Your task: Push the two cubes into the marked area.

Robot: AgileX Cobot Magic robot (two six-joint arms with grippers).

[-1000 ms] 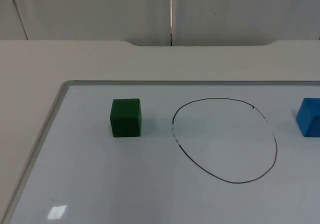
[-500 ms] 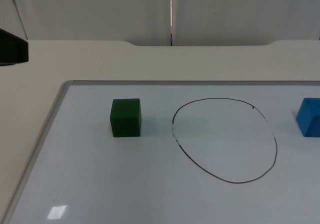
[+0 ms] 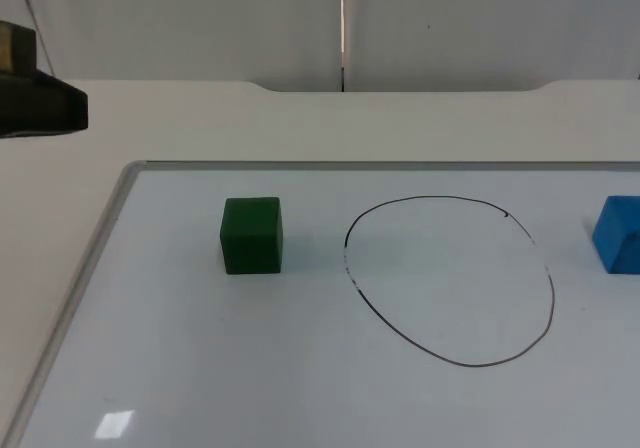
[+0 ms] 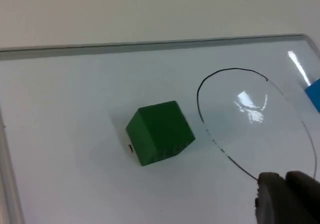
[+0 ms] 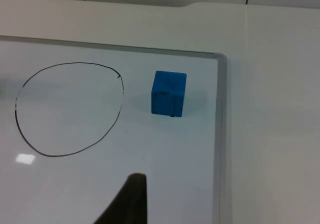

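The left gripper (image 3: 45, 108) hung over the table (image 3: 300, 128) off the whiteboard's (image 3: 200, 368) left edge; its fingers were nearly closed. A green cube (image 3: 252, 235) sat flat on the board, left of the hand-drawn black circle (image 3: 450, 280), its front face square to the top camera. A blue cube (image 3: 618, 233) sat right of the circle, outside it. The right gripper's fingers (image 5: 127, 201) could not be judged
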